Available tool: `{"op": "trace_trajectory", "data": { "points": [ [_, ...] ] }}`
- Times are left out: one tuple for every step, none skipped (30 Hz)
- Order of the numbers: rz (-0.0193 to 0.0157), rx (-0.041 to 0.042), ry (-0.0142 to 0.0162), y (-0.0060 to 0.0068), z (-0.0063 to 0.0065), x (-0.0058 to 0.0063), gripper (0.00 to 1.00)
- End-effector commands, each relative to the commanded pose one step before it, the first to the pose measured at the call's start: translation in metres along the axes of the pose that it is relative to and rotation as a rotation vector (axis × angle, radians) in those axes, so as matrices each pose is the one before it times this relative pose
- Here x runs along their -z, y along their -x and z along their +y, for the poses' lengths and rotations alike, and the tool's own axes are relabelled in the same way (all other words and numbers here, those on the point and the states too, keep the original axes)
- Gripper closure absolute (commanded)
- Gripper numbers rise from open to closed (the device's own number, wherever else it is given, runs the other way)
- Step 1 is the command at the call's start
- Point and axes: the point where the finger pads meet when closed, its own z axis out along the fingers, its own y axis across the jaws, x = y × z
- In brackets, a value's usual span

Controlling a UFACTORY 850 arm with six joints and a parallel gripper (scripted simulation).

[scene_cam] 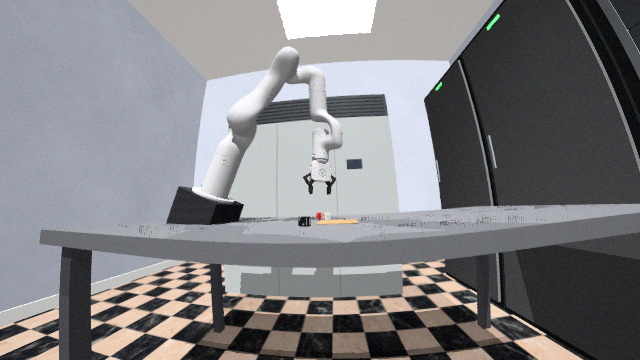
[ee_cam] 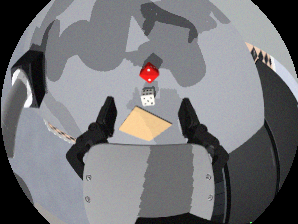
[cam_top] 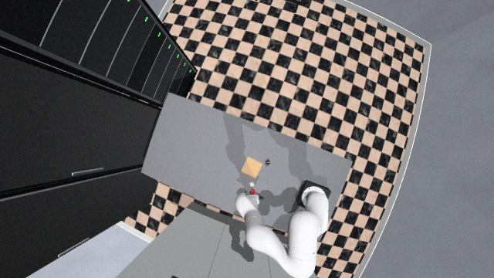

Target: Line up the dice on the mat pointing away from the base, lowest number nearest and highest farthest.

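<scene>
No readable brand or label text. There's a small mark on the gripper housing in the exterior view, too small to make out.

Mat (cam_top: 252,167) (scene_cam: 337,221) (ee_cam: 145,124): plain tan square, flat on the grey bench (cam_top: 193,135) (scene_cam: 280,252) (ee_cam: 227,100). None of the dice is on it.

Red die (cam_top: 252,191) (scene_cam: 319,216) (ee_cam: 149,73): pale pips, off the mat, beyond the white die as seen from the mat. White die (cam_top: 252,184) (scene_cam: 327,216) (ee_cam: 148,97): dark pips, between mat and red die, near the mat edge. Black die (cam_top: 268,162) (scene_cam: 304,221): light marks, beside the mat on the robot base (cam_top: 327,190) (scene_cam: 183,205) (ee_cam: 36,62) side. Can't tell its top number.

Jaws (scene_cam: 320,190): wide open, released, nothing between them, touching nothing. They hang above the bench, fingertips down, well clear of the dice.
</scene>
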Motion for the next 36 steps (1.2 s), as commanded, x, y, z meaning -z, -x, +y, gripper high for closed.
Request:
{"op": "trace_trajectory", "data": {
  "points": [
    [-0.04716,-0.10516,0.03946,-0.00001,0.00086,-0.00255,0.0],
    [0.00016,-0.0257,-0.00006,-0.00005,0.00001,-0.00073,0.0],
    [0.00041,-0.05709,-0.00019,-0.00012,0.0,-0.00162,0.0],
    [0.00036,-0.04473,-0.0002,-0.00011,-0.00002,-0.00127,0.0],
    [0.00009,-0.01032,-0.00005,-0.00003,-0.00001,-0.00029,0.0],
    [0.00033,-0.0362,-0.00021,-0.00009,-0.00003,-0.00103,0.0],
    [0.00016,-0.01646,-0.00011,-0.00004,-0.00002,-0.00047,0.0],
    [0.0004,-0.04057,-0.0003,-0.00011,-0.00006,-0.00115,0.0],
    [0.0001,-0.00936,-0.00008,-0.00003,-0.00002,-0.00027,0.0],
    [0.00049,-0.04691,-0.00043,-0.00014,-0.00009,-0.00133,0.0],
    [0.00029,-0.02726,-0.00028,-0.00008,-0.00006,-0.00078,0.0],
    [0.00018,-0.01636,-0.00018,-0.00005,-0.00004,-0.00047,0.0],
    [0.00045,-0.0401,-0.00048,-0.00012,-0.00011,-0.00114,0.0],
    [0.00031,-0.02787,-0.00037,-0.00008,-0.00009,-0.00079,0.0],
    [0.0001,-0.00853,-0.00012,-0.00002,-0.00003,-0.00024,0.0],
    [0.00037,-0.03257,-0.00047,-0.00009,-0.00012,-0.00093,0.0],
    [0.0,0.0,0.0,0.0,0.0,0.0,0.0],
    [0.0,0.0,0.0,0.0,0.0,0.0,0.0],
    [0.00032,-0.02866,-0.00045,-0.00008,-0.00011,-0.00082,0.0],
    [0.00027,-0.02473,-0.00041,-0.00007,-0.0001,-0.00071,0.0],
    [0.00023,-0.02085,-0.00036,-0.00006,-0.00009,-0.0006,0.0],
    [0.00018,-0.01707,-0.00031,-0.00004,-0.00008,-0.00049,0.0],
    [0.00014,-0.01346,-0.00025,-0.00003,-0.00006,-0.00039,0.0],
    [0.00011,-0.01012,-0.00019,-0.00003,-0.00005,-0.00029,0.0],
    [0.00007,-0.0071,-0.00014,-0.00002,-0.00004,-0.0002,0.0],
    [0.00005,-0.00451,-0.00009,-0.00001,-0.00002,-0.00013,0.0],
    [0.00002,-0.00242,-0.00005,-0.00001,-0.00001,-0.00007,0.0],
    [0.00001,-0.00093,-0.00002,0.0,0.0,-0.00003,0.0],
    [0.0,-0.00014,0.0,0.0,0.0,0.0,0.0],
    [0.0,0.0,0.0,0.0,0.0,0.0,0.53],
    [0.0,0.0,0.0,0.0,0.0,0.0,0.53],
    [0.0,0.0,0.0,0.0,0.0,0.0,0.53],
    [0.0,0.0,0.0,0.0,0.0,0.0,0.53],
    [0.0,0.0,0.0,0.0,0.0,0.0,0.53],
    [0.0,0.0,0.0,0.0,0.0,0.0,0.53],
    [0.0,0.0,0.0,0.0,0.0,0.0,0.53]
  ]
}}
